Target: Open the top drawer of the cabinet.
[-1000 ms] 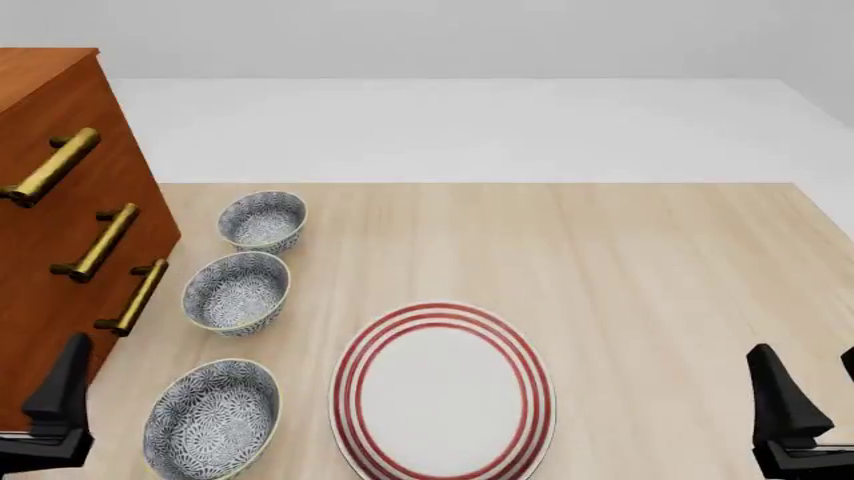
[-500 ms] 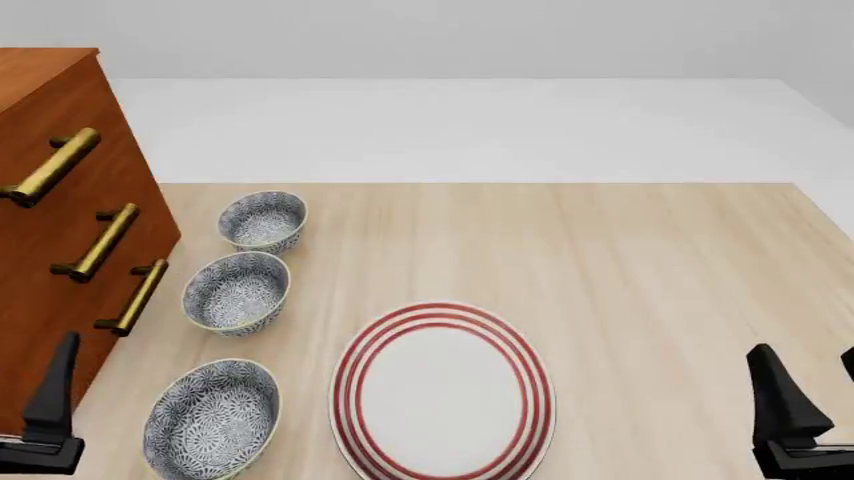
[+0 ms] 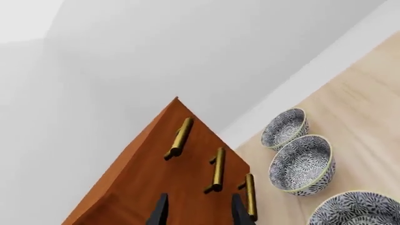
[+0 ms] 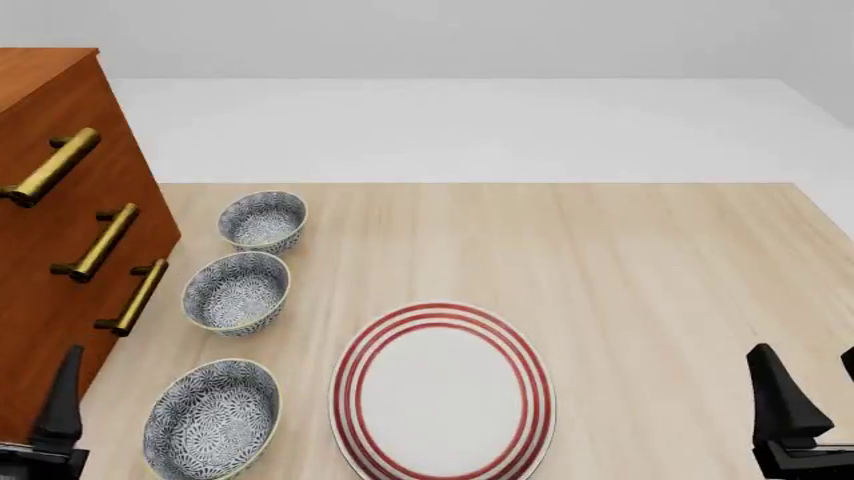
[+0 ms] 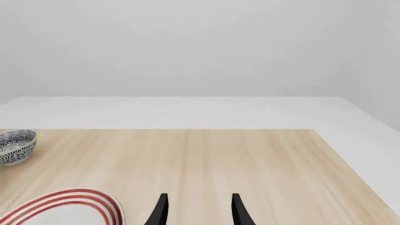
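The cabinet point(image 4: 60, 230) stands at the table's point(image 4: 641, 260) far left, its top drawer point(image 4: 40, 130) shut, stiff and likely heavy, best gripped midway along its brass bar handle point(image 4: 51, 167), while the left hand point(image 3: 196, 211) hangs wide and empty
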